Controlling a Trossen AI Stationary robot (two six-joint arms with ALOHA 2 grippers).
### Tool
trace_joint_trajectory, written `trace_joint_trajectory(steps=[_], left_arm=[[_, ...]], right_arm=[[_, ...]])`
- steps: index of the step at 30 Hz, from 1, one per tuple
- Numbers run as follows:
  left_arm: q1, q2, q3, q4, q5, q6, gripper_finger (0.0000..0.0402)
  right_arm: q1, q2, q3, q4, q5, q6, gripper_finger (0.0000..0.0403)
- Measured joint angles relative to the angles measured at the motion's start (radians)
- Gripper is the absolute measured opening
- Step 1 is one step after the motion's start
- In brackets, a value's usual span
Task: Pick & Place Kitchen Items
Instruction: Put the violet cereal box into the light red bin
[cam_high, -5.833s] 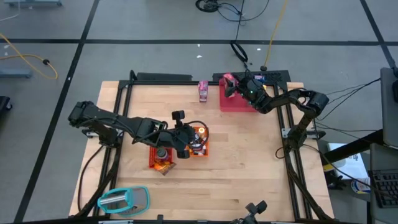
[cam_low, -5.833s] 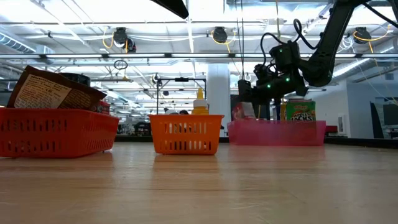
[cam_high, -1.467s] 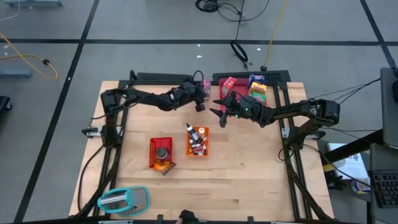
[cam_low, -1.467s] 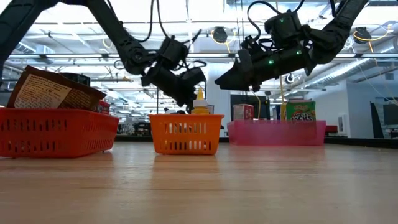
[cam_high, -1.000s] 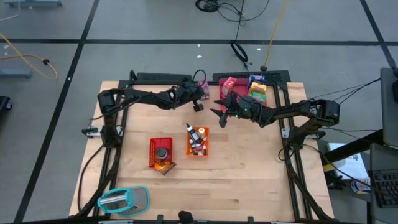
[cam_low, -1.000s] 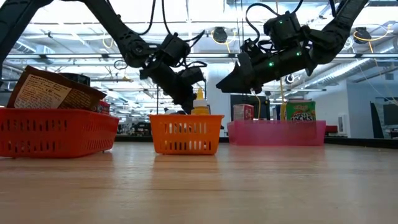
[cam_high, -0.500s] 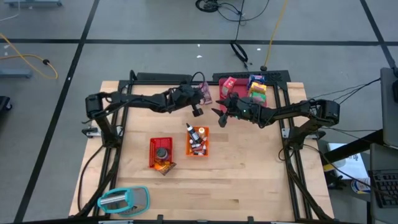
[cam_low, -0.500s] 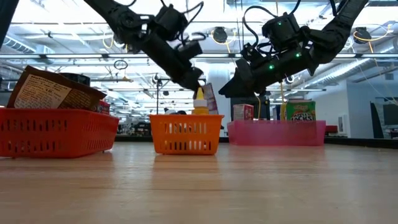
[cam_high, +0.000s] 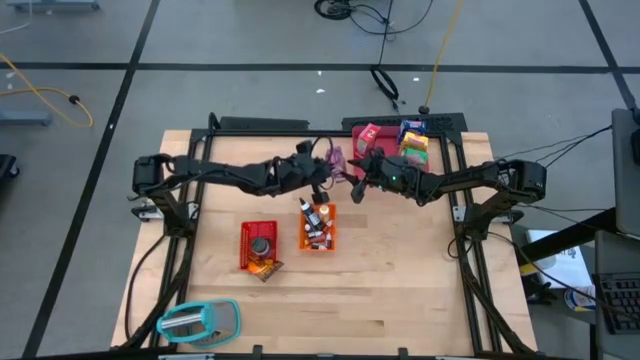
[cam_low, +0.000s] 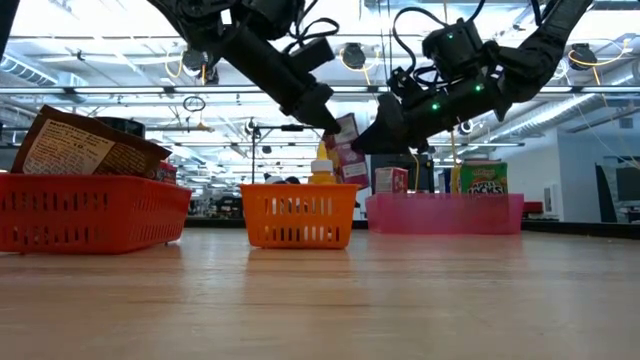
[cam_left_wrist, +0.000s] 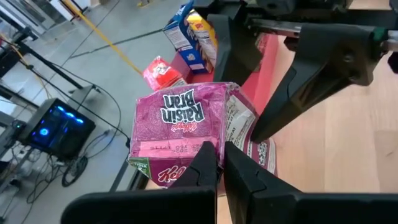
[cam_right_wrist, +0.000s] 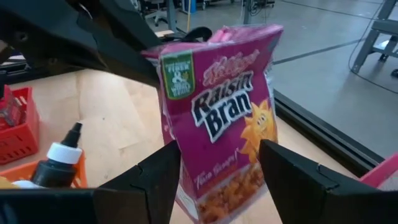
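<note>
A pink Raisin Bran carton (cam_high: 337, 158), one of the kitchen items, hangs in the air above the table's far middle. My left gripper (cam_left_wrist: 219, 163) is shut on its top end. My right gripper (cam_right_wrist: 217, 180) is open and level, reaching in from the table's right. Its two fingers stand on either side of the carton's lower half (cam_right_wrist: 217, 143); whether they touch it I cannot tell. In the low view the carton (cam_low: 346, 150) hangs tilted above the orange bin (cam_low: 299, 214). My left gripper pinches an edge of the carton's top end (cam_left_wrist: 210, 148) between its two shut fingers. The fingers (cam_low: 322, 112) slant down from the table's left. The carton hangs below them, tilted, clear of the table and the bins.
The orange bin (cam_high: 318, 228) holds small bottles. A red bin (cam_high: 258, 244) holds a dark can and a brown packet. The pink tray (cam_low: 445, 212) at the far right carries red (cam_high: 366, 133) and blue-yellow (cam_high: 412, 138) cartons. A teal-rimmed oval object (cam_high: 199, 321) lies at the near left.
My left gripper has gone down and toward the table's far side and shut on the pink carton. The carton has risen well above the orange bin and now hangs between my right gripper's fingers.
</note>
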Motion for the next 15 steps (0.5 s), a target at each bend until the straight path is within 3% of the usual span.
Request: trace_joint_trajectory(steps=[8,11,15], left_arm=[[-0.041,0.0,0.0,0.046,-0.025,0.005,0.0],[-0.042,0.0,0.0,0.047,-0.024,0.001,0.0],[-0.042,0.0,0.0,0.047,-0.016,-0.003,0.0]], right_arm=[[0.022,0.0,-0.002,0.048,0.0,0.0,0.0194],[0.033,0.0,-0.002,0.05,0.004,0.0,0.0151],[0.041,0.0,-0.002,0.047,0.002,-0.004,0.006]])
